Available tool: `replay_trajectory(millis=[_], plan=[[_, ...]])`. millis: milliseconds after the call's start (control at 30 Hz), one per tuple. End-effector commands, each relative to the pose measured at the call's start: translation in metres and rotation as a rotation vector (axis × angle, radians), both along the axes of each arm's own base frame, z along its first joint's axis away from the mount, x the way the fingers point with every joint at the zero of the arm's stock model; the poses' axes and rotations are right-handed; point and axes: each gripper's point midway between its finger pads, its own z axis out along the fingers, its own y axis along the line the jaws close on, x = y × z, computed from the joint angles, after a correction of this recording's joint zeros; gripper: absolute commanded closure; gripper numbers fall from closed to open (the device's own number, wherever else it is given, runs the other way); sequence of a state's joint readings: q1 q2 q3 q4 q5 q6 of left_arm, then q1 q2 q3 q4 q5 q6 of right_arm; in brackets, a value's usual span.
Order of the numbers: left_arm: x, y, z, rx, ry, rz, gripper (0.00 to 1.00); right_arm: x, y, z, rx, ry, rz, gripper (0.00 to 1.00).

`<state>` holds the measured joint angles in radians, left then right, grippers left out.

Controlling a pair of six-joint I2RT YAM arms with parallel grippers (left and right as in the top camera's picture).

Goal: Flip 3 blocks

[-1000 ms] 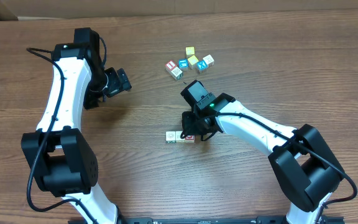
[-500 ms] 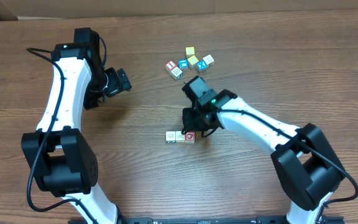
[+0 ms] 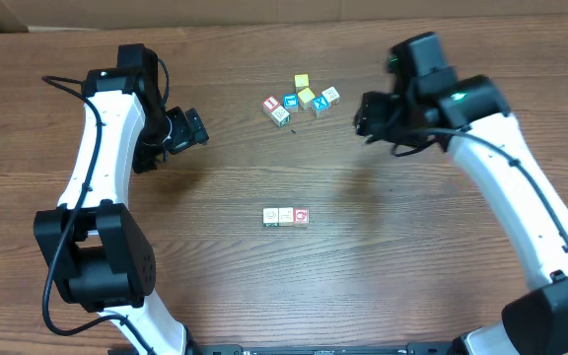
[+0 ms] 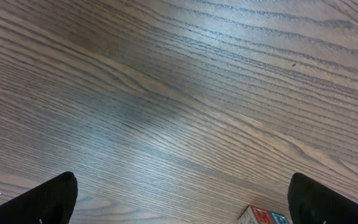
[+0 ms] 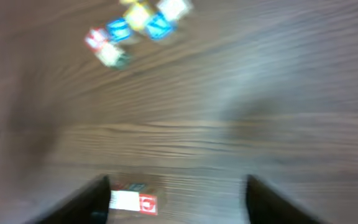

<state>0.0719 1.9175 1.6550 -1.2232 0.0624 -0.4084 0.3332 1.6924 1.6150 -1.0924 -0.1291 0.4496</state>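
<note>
On woodgrain table [image 3: 412,286] — three wooden cubes [image 3: 286,216] aligned | left hand [image 4: 180,199], right hand [image 5: 178,199] spread, empty

Brown wood-grain table [image 3: 264,296], evenly lit

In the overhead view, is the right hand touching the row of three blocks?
No, the row of three blocks lies alone while the right hand hangs well away.

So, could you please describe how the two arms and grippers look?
The left arm and right arm have white links, black joints and thin black cables. The left gripper and right gripper are black; a green light glows near the right wrist.
</note>
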Motion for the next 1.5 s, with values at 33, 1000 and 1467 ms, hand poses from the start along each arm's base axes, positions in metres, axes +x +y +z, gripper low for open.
replay_trajectory(millis=[33,1000,1467], plan=[[0.004,-0.001,0.012,0.014,-0.039,-0.018,0.0,-0.003,-0.027,-0.01,-0.031,0.065,-0.056,0.0],[0.004,-0.001,0.012,0.014,-0.039,-0.018,0.0,0.0,-0.038,-0.011,-0.03,0.069,-0.087,0.0],[0.004,-0.001,0.012,0.014,-0.039,-0.018,0.0,0.0,-0.038,-0.011,-0.03,0.069,-0.087,0.0]])
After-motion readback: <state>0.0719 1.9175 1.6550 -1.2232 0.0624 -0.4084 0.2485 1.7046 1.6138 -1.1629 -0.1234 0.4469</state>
